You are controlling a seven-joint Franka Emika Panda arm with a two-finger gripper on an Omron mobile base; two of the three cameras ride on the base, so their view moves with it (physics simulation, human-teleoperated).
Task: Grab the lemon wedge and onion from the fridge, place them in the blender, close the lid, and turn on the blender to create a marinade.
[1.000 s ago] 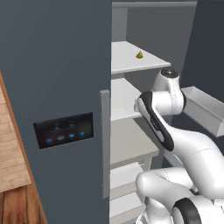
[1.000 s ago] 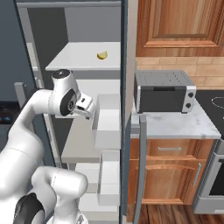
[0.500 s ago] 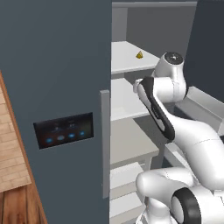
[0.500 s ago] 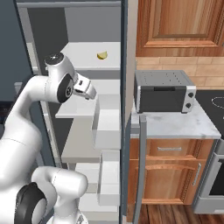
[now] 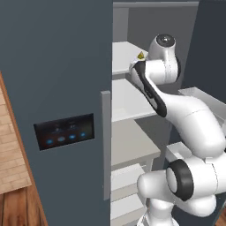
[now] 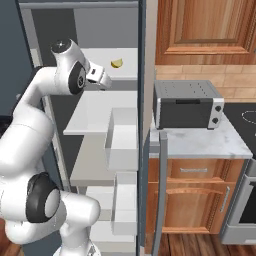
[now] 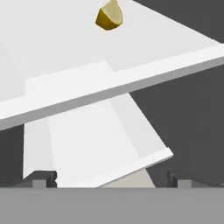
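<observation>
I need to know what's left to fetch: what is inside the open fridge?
On an upper shelf of the fridge lies a yellow lemon wedge. The lower shelves look bare where they show; the arm covers parts of them. No onion is visible.

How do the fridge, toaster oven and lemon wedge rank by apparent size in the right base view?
1. fridge, tallest by far.
2. toaster oven on the counter.
3. lemon wedge, tiny on the upper shelf; it sits deeper, but the gap is too big to matter.
</observation>
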